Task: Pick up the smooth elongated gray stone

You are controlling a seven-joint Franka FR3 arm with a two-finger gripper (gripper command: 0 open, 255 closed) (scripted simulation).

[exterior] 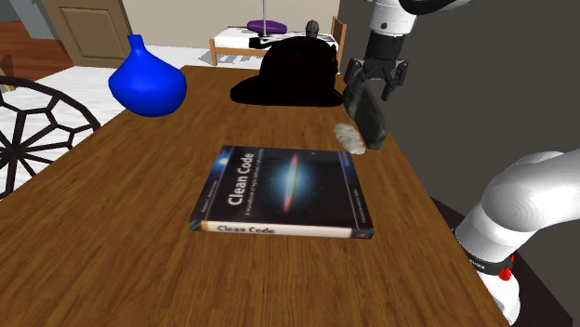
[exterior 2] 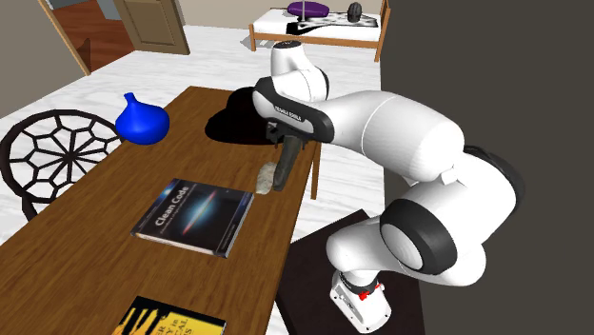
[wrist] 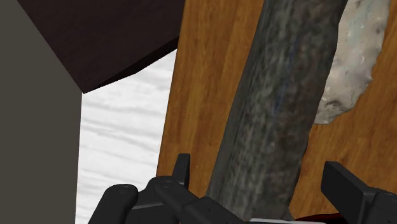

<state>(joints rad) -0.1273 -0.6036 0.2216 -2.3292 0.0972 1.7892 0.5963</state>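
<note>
A long, smooth, dark gray stone (exterior: 370,119) lies on the table between the fingers of my gripper (exterior: 375,85), which is open around its far end. This is near the table's edge at the shoulder view's right. In the second exterior view the stone (exterior 2: 282,171) extends from the gripper (exterior 2: 287,148) along the tabletop. In the wrist view the stone (wrist: 273,114) runs out from between the two black fingers (wrist: 183,173). A pale, rough stone (exterior: 350,137) (exterior 2: 266,175) (wrist: 353,63) lies on the wood right beside it.
A "Clean Code" book (exterior: 283,190) lies mid-table. A black hat (exterior: 288,72) sits behind the gripper and a blue vase (exterior: 147,84) at the far left. A yellow book (exterior 2: 171,319) lies at the near end. A round-backed chair (exterior: 37,125) stands beside the wooden table (exterior: 112,241).
</note>
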